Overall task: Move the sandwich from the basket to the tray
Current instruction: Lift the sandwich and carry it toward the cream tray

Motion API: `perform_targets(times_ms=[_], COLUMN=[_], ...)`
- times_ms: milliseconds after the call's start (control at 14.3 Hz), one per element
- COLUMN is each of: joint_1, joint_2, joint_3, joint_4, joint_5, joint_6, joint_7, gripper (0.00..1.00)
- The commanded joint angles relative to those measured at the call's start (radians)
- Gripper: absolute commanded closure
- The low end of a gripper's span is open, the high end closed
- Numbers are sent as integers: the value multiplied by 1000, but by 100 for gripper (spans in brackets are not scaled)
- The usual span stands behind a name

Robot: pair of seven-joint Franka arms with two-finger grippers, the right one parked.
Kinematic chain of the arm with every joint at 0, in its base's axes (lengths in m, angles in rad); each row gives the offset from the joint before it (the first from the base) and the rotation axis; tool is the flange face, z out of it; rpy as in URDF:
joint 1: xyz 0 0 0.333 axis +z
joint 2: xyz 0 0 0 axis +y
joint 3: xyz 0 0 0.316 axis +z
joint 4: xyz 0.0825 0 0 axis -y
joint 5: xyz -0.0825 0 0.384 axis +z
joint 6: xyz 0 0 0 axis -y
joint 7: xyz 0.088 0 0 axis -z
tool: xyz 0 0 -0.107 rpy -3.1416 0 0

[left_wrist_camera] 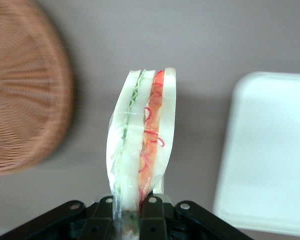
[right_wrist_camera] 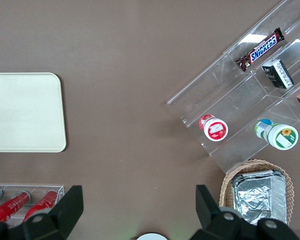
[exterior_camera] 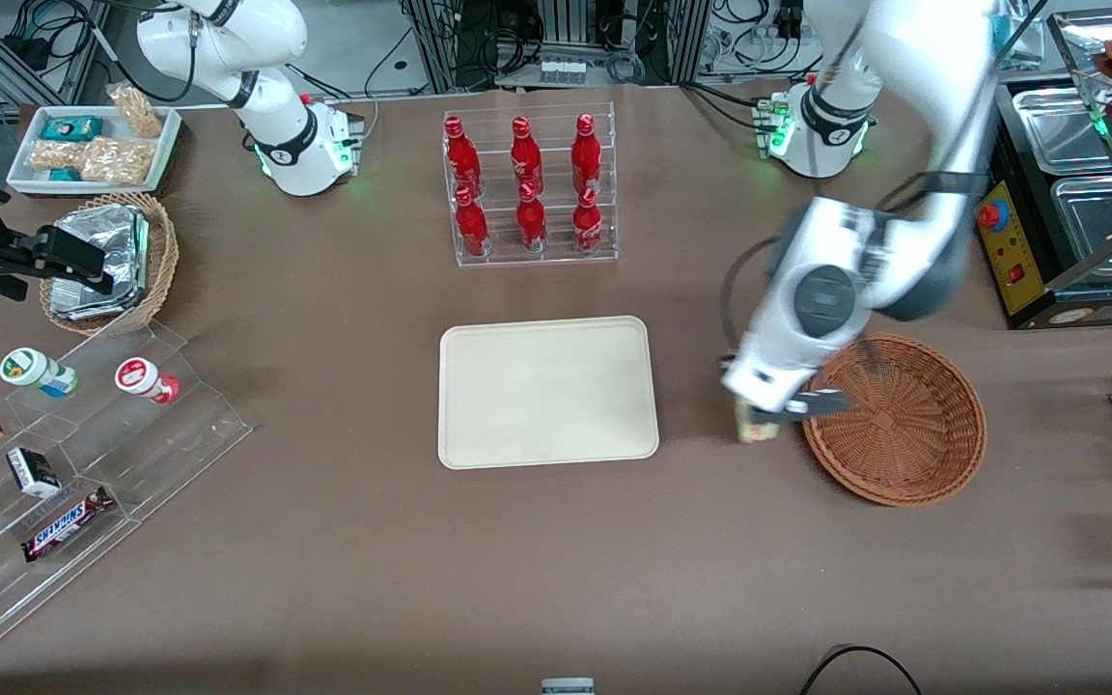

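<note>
While your gripper (left_wrist_camera: 131,212) pinches the sandwich (left_wrist_camera: 140,140) by one end above bare table between basket (exterior_camera: 903,425) and tray (exterior_camera: 546,391), its wrapped wedge could slip out short of the tray's near edge.

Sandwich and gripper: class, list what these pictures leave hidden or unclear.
- Sandwich: front view, mostly covered by the gripper; its filling is not visible.
- Sandwich's held end: wrist view, buried in the gripper.
- Basket and tray: wrist view, cut off.
</note>
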Motion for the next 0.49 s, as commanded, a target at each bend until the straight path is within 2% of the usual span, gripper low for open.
perform_targets(times_ms=[0, 140, 419], joint_1=[-140, -238, -338], joint_2=[109, 172, 321], joint_3=[19, 20, 23], joint_4=[91, 122, 278], joint_5=[-106, -113, -112], joint_6=[81, 199, 216], joint_7=[-1, -116, -245], gripper=[94, 94, 94])
